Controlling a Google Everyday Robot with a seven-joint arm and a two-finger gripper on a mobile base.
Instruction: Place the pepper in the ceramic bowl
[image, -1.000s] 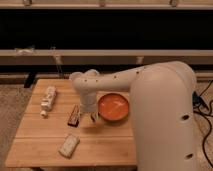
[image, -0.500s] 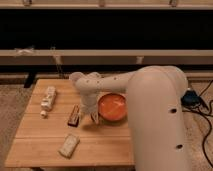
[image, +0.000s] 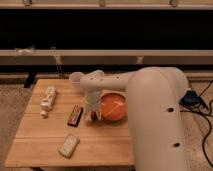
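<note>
The orange-red ceramic bowl (image: 116, 106) sits on the wooden table (image: 45, 130), right of centre. My gripper (image: 92, 116) points down at the bowl's left rim, just above the tabletop. A small dark shape at the gripper's tip may be the pepper (image: 92, 119), but I cannot tell whether it is held. The white arm covers the bowl's right side.
A flat dark bar with orange edges (image: 75, 115) lies just left of the gripper. A translucent white cup (image: 76, 79) stands at the back. A white bottle (image: 48, 97) lies at the left, and a pale packet (image: 69, 145) near the front edge.
The arm's large upper body has shifted slightly left in view. The gripper stays at the bowl's left rim.
</note>
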